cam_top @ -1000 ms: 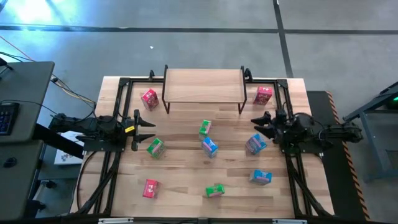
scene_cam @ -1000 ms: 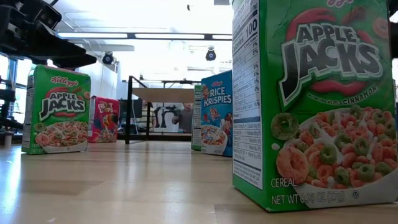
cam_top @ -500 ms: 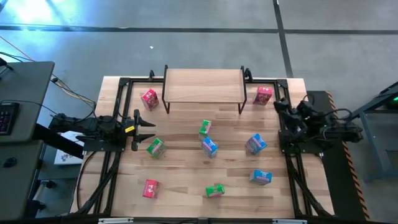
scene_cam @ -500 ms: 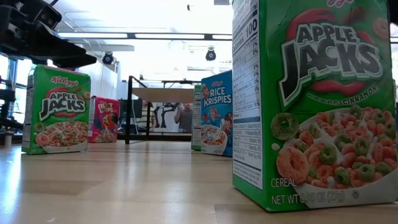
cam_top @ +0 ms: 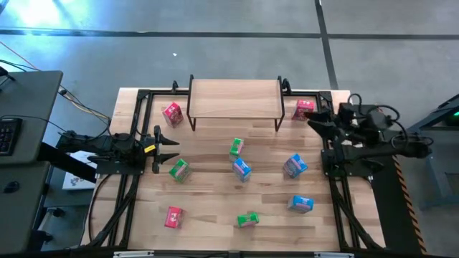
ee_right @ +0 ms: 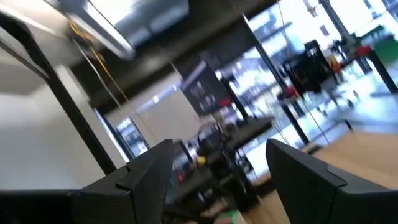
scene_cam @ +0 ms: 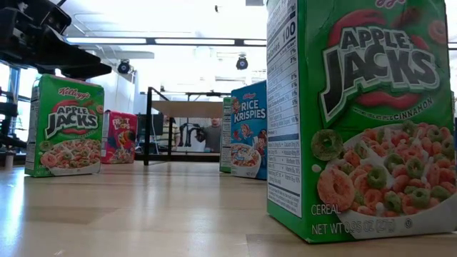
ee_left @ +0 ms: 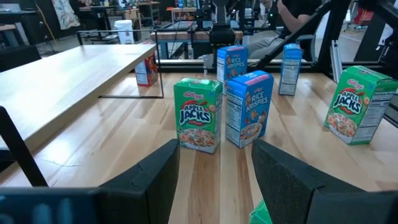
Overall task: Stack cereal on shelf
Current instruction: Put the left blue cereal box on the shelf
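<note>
Several small cereal boxes, green, red-pink and blue, stand scattered on the wooden table. In the high view the shelf [cam_top: 235, 100] stands on its black legs at the far edge, its top board bare. A red-pink box [cam_top: 303, 109] stands by the shelf's right end and another [cam_top: 172, 113] by its left end. My left gripper [cam_top: 168, 150] is open at the table's left side, beside a green box [cam_top: 179, 170]. In its wrist view, that gripper [ee_left: 214, 155] faces a green box [ee_left: 198, 115] and a blue box [ee_left: 249, 107]. My right gripper [cam_top: 315, 122] is open high above the table, touching nothing.
Black frame rails run along the table's left and right sides. A blue box [cam_top: 295, 165], another blue box [cam_top: 301, 204], a green box [cam_top: 248, 219] and a red-pink box [cam_top: 173, 216] stand on the near half. A large green box [scene_cam: 364, 121] fills the low view's right.
My right gripper has risen almost straight up, ending well above the height of the red-pink box at the shelf's right end. No box has moved.
</note>
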Available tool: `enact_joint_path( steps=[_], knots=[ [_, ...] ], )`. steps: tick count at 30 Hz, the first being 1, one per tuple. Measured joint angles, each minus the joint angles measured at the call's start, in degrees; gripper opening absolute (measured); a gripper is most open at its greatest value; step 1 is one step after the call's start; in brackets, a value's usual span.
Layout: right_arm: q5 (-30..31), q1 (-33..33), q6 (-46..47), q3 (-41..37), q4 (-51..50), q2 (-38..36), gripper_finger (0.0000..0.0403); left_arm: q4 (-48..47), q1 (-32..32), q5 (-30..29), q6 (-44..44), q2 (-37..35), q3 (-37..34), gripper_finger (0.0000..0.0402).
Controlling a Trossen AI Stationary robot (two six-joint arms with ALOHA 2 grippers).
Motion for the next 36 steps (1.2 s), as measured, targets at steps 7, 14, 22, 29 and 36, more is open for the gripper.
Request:
enact_joint_path(
  steps=[7, 14, 22, 29, 36],
  knots=[
    [-0.8, 0.0, 0.7, 13.3, -10.3, 13.7, 0.0250, 0.0, 0.0, 0.0, 0.0, 0.0, 0.0, 0.0190],
    [-1.0, 0.0, 2.9, 26.7, -25.0, 25.1, 0.0250, 0.0, 0.0, 0.0, 0.0, 0.0, 0.0, 0.0190],
    [-0.9, 0.0, 12.3, 36.5, -36.2, 35.7, 0.0250, 0.0, 0.0, 0.0, 0.0, 0.0, 0.0, 0.0190],
    [-0.1, 2.6, 21.3, 41.4, -44.2, 44.1, 0.0250, 0.0, 0.0, 0.0, 0.0, 0.0, 0.0, 0.0190],
    [2.1, 6.8, 24.6, 47.2, -48.9, 52.6, 0.0250, 0.0, 0.0, 0.0, 0.0, 0.0, 0.0, 0.0190]
  ],
)
